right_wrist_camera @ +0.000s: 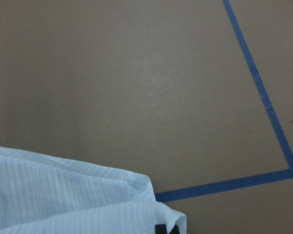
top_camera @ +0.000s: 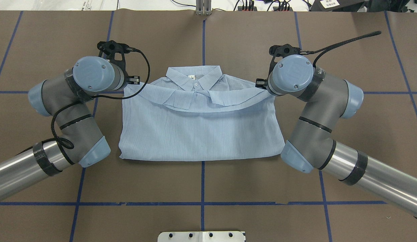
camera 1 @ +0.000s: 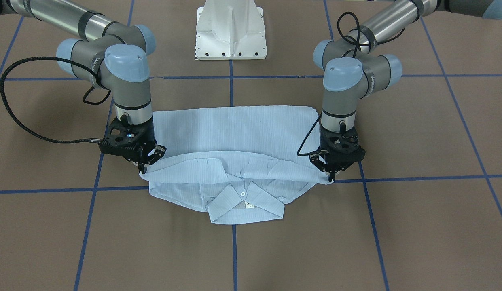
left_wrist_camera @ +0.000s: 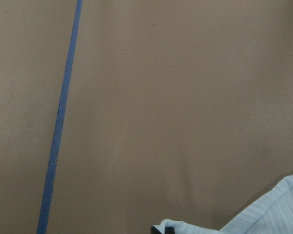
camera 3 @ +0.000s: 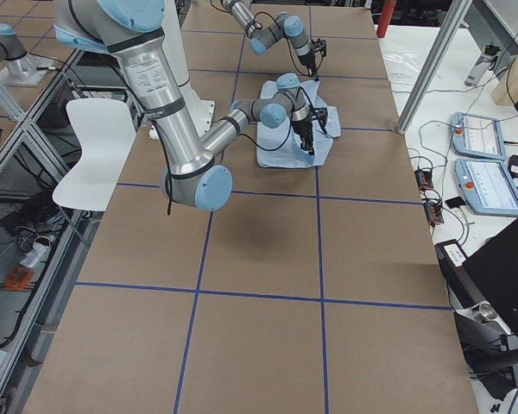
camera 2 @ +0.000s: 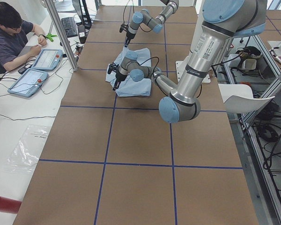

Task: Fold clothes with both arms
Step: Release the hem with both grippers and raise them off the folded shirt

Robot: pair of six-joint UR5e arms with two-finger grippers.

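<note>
A thin pale-blue pinstriped shirt (camera 1: pixel 234 133) lies folded into a broad rectangle in the middle of the brown bench (camera 1: pixel 416 226), across the blue tape grid lines (camera 1: pixel 234 250). Its buttoned collar (camera 1: pixel 244 206) points away from the robot's white pedestal base (camera 1: pixel 231 32).

A folded-over layer of the shirt reaches up to just short of the collar, and its curved edge sags between two raised corners. The left gripper (camera 1: pixel 331 176) slants down at one of these corners, its black fingers pressed together and pinching the fabric. The right gripper (camera 1: pixel 142 169) pinches the other corner in the same way, tilted slightly inward. Both corners sit a little above the layers beneath them.

Each wrist view shows a bit of striped cloth caught at a black fingertip (right_wrist_camera: pixel 166 229), with bare brown bench beyond it. From overhead, both wrists stand beside the shoulders of the shirt, one on each side of the collar, and the fold nearest the robot lies flat and straight.
</note>
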